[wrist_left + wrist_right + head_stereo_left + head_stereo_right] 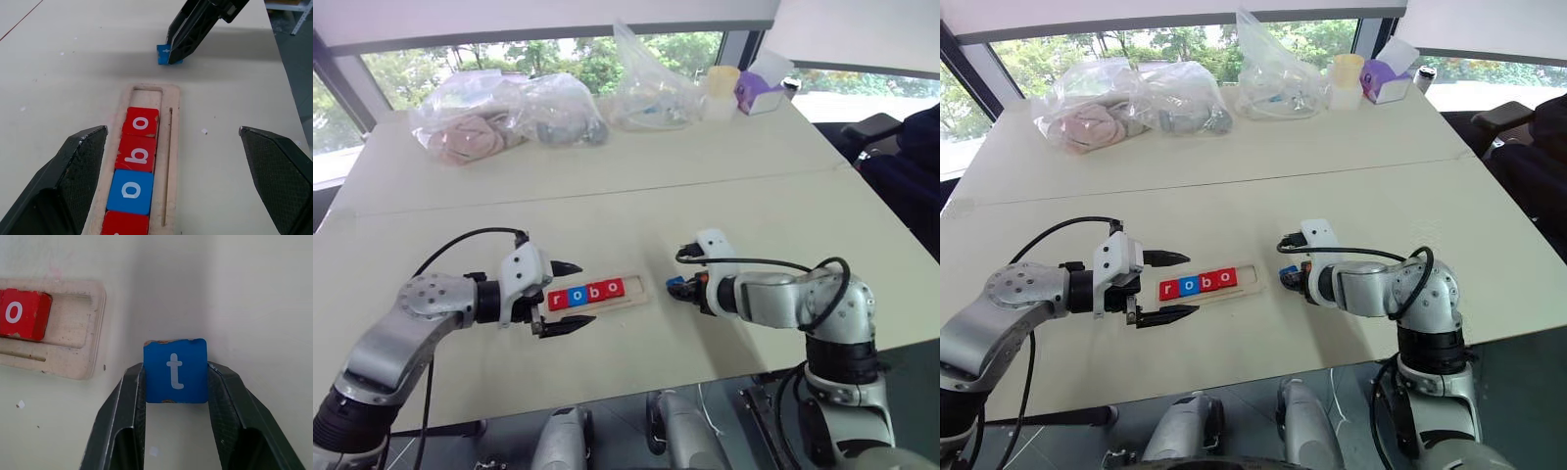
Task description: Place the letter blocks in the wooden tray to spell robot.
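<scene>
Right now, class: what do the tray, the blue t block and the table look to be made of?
Tray: pale, unvarnished-looking wood, with scuffed, rounded edges. Blue t block: probably painted wood, since bare tan shows at its chipped corners; the white letter looks printed. Table: smooth matte beige top, likely laminate, though the look leaves that open.

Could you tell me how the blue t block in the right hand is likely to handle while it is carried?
The t block looks stiff: its flat sides sit squarely between the right hand's fingers. Being small, it is probably light. Its chipped corners suggest painted wood.
</scene>
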